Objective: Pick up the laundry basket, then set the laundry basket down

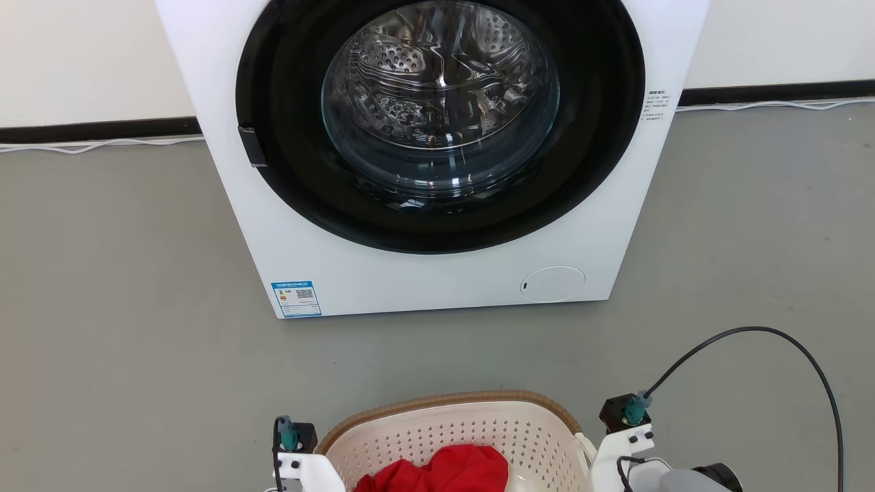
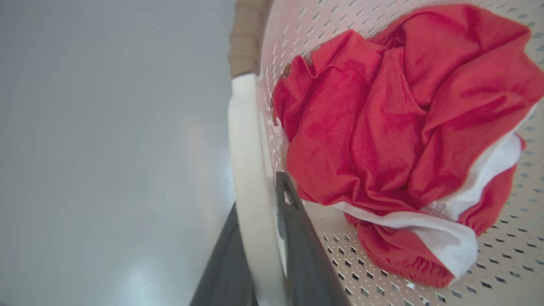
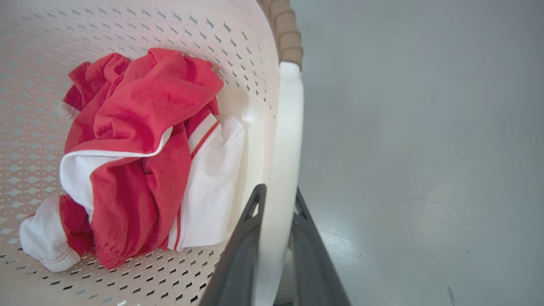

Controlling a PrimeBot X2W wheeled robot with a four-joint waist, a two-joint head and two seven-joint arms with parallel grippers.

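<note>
Now: the laundry basket (image 1: 451, 427), w/ red-and-white clothes (image 3: 140, 140) inside, is in front of the washing machine (image 1: 424, 273). The left gripper (image 2: 259, 199) and right gripper (image 3: 278, 193) are each clamped on one of its white side handles (image 2: 246, 140). Grip looks done; lift off the floor unclear, set-down yet to come.

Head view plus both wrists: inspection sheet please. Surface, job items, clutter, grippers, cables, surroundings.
Surface: grey floor, smooth, with some glare.
Job's things: laundry basket in front of the washing machine, holding a red-and-white garment.
Clutter: nothing seen.
Grippers: left gripper shut on the left handle; right gripper shut on the right handle; each has one finger inside and one outside.
Cables: black cable loops off the right arm; white cord runs along the wall base.
Surroundings: washing machine door shut; pale wall behind.
</note>
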